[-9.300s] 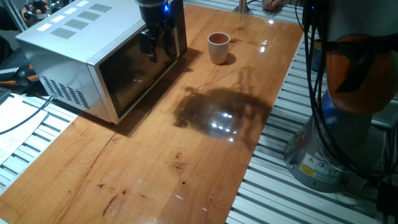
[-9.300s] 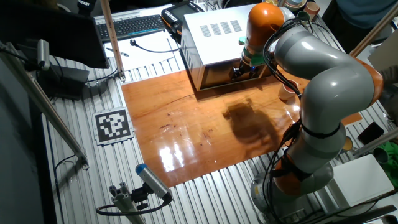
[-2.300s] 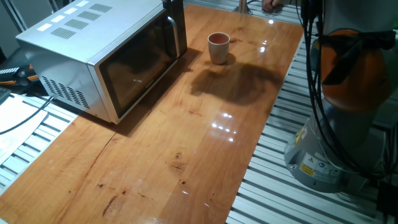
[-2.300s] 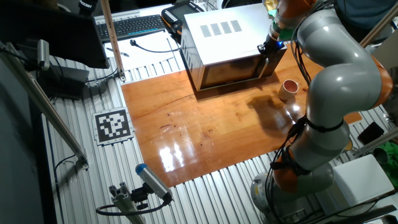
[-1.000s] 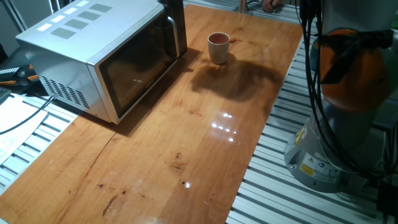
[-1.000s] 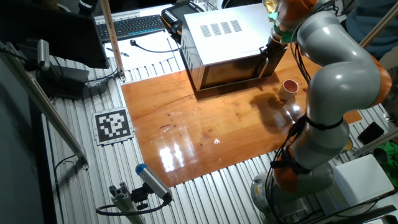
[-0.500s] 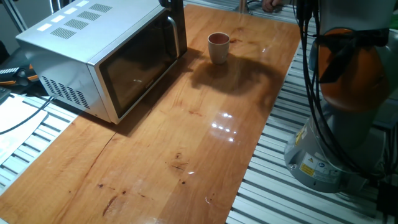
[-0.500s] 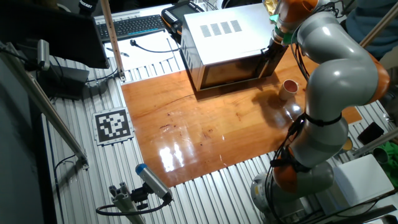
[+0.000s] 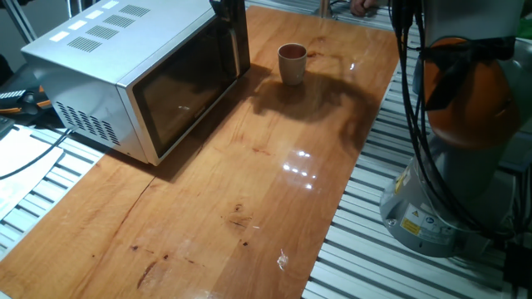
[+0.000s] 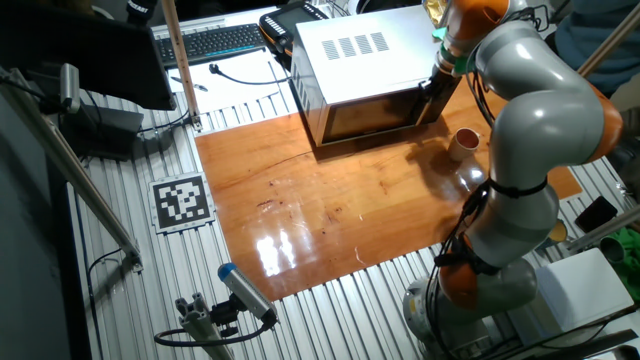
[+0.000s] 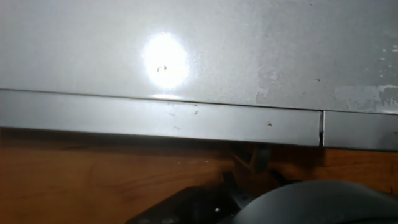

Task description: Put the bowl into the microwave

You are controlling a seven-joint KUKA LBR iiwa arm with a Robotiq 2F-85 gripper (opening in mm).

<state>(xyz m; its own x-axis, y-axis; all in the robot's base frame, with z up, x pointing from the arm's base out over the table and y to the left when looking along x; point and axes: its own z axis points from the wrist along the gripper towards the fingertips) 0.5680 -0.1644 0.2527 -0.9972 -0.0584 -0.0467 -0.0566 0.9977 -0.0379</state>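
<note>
The microwave (image 9: 108, 50) stands at the table's far left with its dark glass door closed; it also shows as a white box (image 10: 360, 50) in the other fixed view. The bowl (image 9: 292, 63) (image 10: 466, 143), cream outside and reddish-brown inside, stands upright on the wood to the right of the door handle (image 9: 242, 41), and appears again beside the arm. My gripper (image 10: 437, 95) sits at the microwave's handle corner, cut off by the frame's top edge (image 9: 226, 8); its fingers are not distinguishable. The hand view is filled by the microwave's silver casing (image 11: 249, 56), very close.
The wooden tabletop ends on slatted metal rails all round. My arm's base (image 9: 449, 199) stands off the right edge. A keyboard (image 10: 215, 42) lies behind the microwave, a printed marker tag (image 10: 182, 201) to the left, and a cable (image 9: 33, 158) near the microwave's side.
The arm has shifted a good way sideways to the microwave's handle corner and its shadow on the wood moved with it. Door and bowl have not moved.
</note>
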